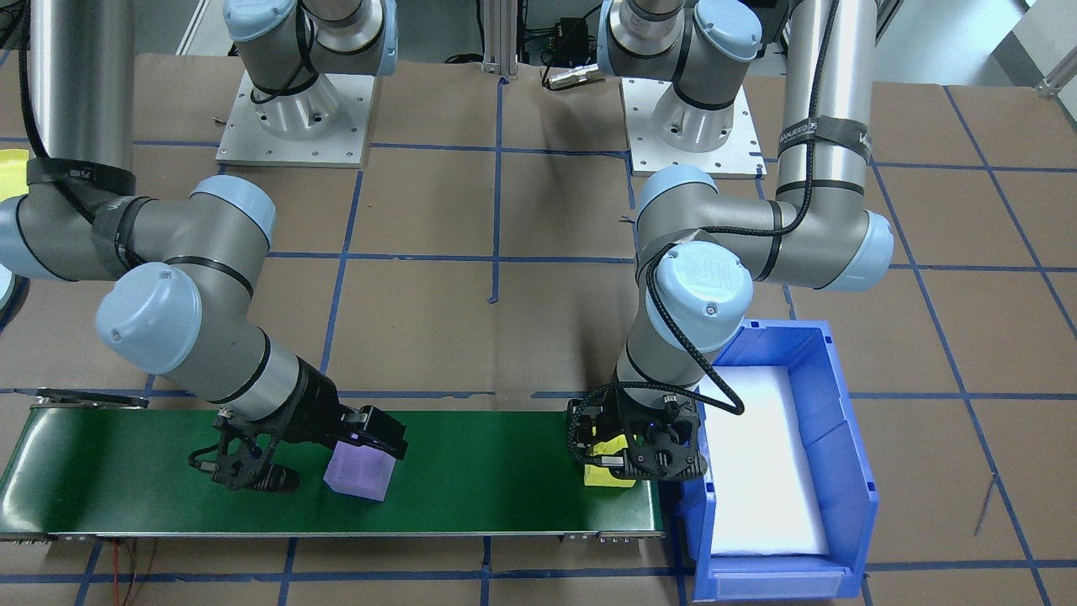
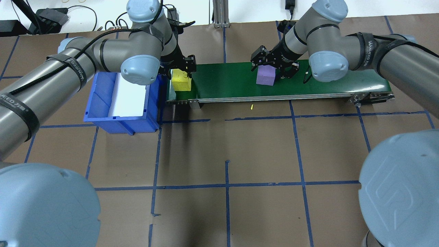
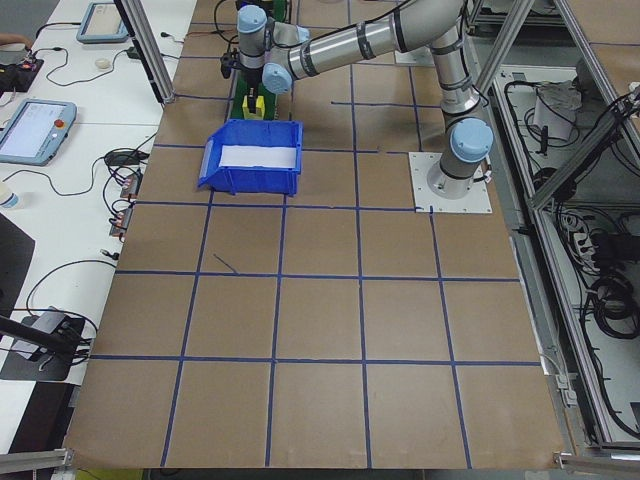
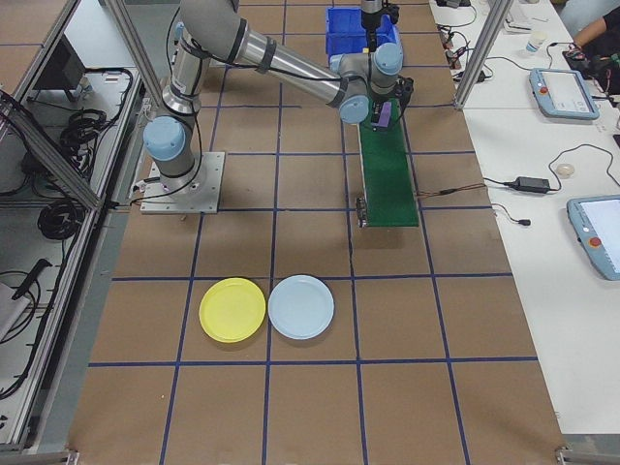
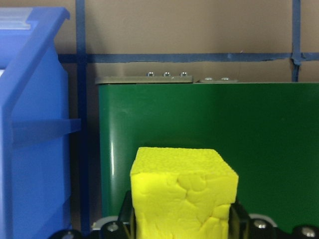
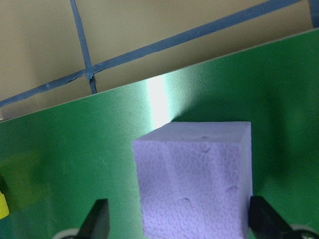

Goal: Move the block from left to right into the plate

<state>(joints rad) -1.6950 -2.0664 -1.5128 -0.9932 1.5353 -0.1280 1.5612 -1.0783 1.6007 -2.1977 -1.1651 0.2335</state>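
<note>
While your left gripper [image 2: 181,70] is open around the yellow block [image 2: 181,82] at the green belt [image 2: 233,82]'s bin end, the right gripper [image 2: 272,65] straddles the purple block [image 2: 265,75] mid-belt (jaws spread, not yet clamped).

White "WANJEED" lettering marks the black straps [image 2: 365,52] wrapped around the robot's grey arm tubes, partly legible on another strap [image 1: 820,135], while an embossed "UR" logo sits on a blue joint cap [image 1: 702,275].
</note>
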